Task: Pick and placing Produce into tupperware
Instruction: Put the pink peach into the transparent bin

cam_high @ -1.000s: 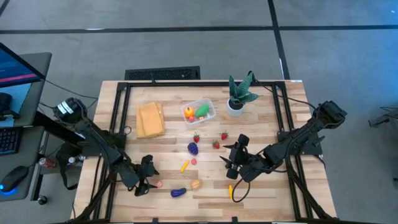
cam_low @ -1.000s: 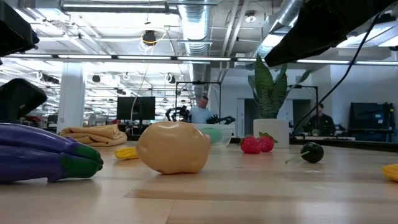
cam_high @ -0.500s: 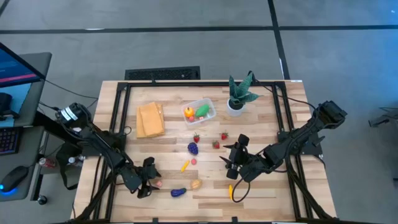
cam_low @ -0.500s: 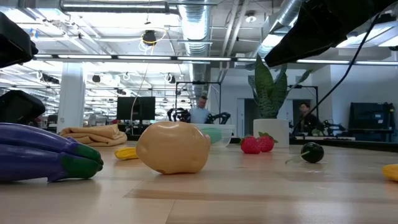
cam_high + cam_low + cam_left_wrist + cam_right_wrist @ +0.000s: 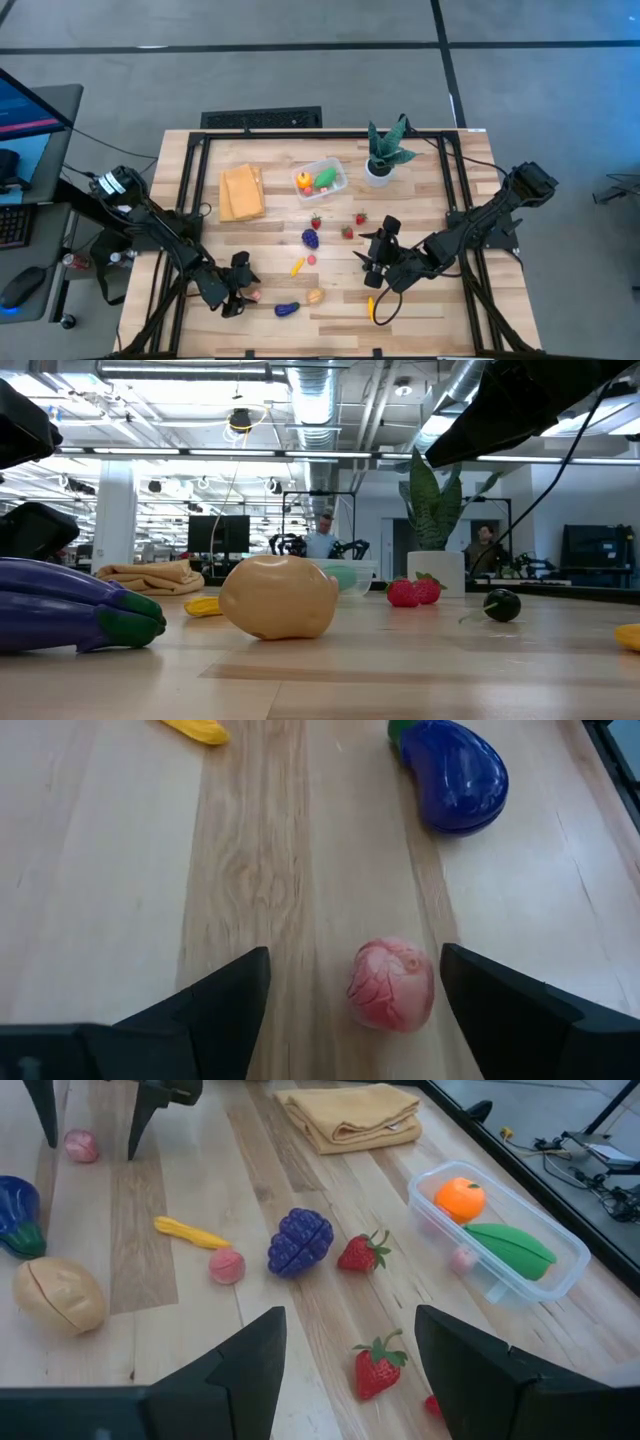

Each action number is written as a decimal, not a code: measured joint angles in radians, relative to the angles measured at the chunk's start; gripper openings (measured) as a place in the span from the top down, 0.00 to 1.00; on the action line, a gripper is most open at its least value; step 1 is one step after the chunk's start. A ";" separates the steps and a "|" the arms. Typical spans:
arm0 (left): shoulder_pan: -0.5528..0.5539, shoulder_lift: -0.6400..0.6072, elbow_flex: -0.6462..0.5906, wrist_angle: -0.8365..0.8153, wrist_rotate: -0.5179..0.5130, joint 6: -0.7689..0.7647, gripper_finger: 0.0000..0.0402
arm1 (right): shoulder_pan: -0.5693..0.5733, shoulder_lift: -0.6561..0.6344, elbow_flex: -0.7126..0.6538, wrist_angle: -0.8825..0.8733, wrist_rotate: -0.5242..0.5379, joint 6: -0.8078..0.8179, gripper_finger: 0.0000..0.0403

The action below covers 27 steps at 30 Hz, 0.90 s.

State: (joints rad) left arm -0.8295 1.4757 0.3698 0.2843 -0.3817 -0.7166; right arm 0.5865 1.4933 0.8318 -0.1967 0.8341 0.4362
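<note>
Lying between the left gripper's [image 5: 352,985] wide-spread fingers [image 5: 215,1000], a small round pink fruit [image 5: 392,984] shows faint red veining.

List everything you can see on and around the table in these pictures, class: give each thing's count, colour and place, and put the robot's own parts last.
tupperware: one, clear, far middle of the table; holds an orange piece, a green piece and a pink bit.
cloth: one, tan-yellow, folded, left of the tupperware.
plant: one, green in a white pot, right of the tupperware.
strawberries: three, red, mid-table.
grapes: one bunch, purple, centre.
pink ball: one, between the left tool's fingers.
second pink ball: one, beside the grapes.
eggplant: one, dark purple, near edge.
tan piece: one, right of the eggplant.
yellow pieces: two, one centre, one near the right tool.
left tool: open, around the pink ball.
right tool: open, empty, waiting right of centre.
</note>
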 joint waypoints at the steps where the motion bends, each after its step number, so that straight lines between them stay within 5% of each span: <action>1: 0.000 0.000 0.000 -0.001 0.000 0.004 0.31 | 0.000 0.000 0.000 0.000 0.000 0.000 0.46; 12: 0.000 0.000 0.000 -0.005 0.021 0.015 0.47 | 0.000 0.000 0.000 -0.001 0.000 0.000 0.46; 27: 0.000 0.000 0.000 -0.005 0.032 0.015 0.57 | 0.000 0.000 0.000 0.000 0.000 0.000 0.46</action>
State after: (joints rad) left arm -0.8291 1.4754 0.3695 0.2790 -0.3492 -0.7017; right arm 0.5865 1.4937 0.8318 -0.1970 0.8337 0.4366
